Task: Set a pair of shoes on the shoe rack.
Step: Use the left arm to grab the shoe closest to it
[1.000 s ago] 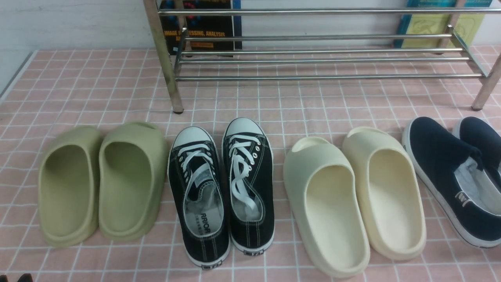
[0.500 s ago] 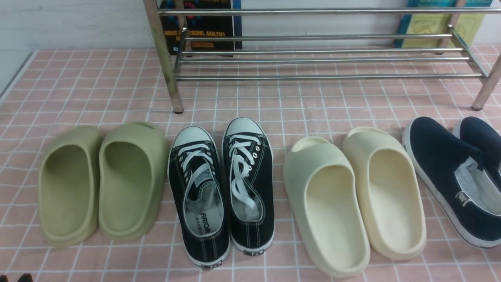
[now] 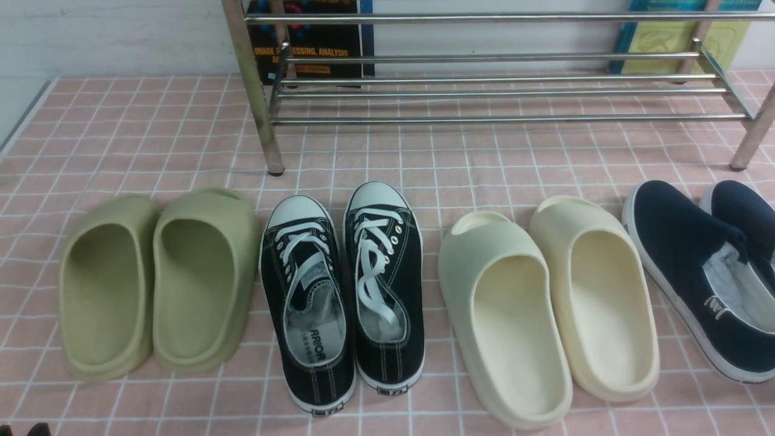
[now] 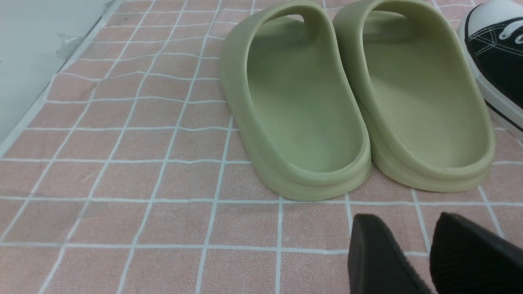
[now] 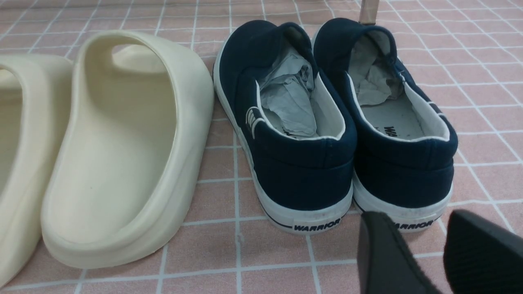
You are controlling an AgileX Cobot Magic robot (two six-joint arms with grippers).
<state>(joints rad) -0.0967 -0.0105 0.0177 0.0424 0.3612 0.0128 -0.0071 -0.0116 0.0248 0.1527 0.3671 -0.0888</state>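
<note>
The pair of black canvas sneakers with white laces stands side by side on the pink checked cloth, the left one [image 3: 307, 303] and the right one [image 3: 384, 284], toes toward the chrome shoe rack [image 3: 496, 91] at the back. The toe of one sneaker [image 4: 496, 49] shows in the left wrist view. My left gripper [image 4: 402, 222] is open and empty, low over the cloth near the heels of the green slides. My right gripper [image 5: 412, 220] is open and empty, just behind the heels of the navy slip-ons. Only a dark tip of the left gripper [image 3: 37, 430] shows in the front view.
Green foam slides [image 3: 157, 284] lie left of the sneakers, cream foam slides [image 3: 545, 309] to their right, navy slip-ons [image 3: 702, 272] at the far right. Books [image 3: 315, 42] lean behind the rack. The cloth's left edge [image 4: 24, 122] meets a grey surface.
</note>
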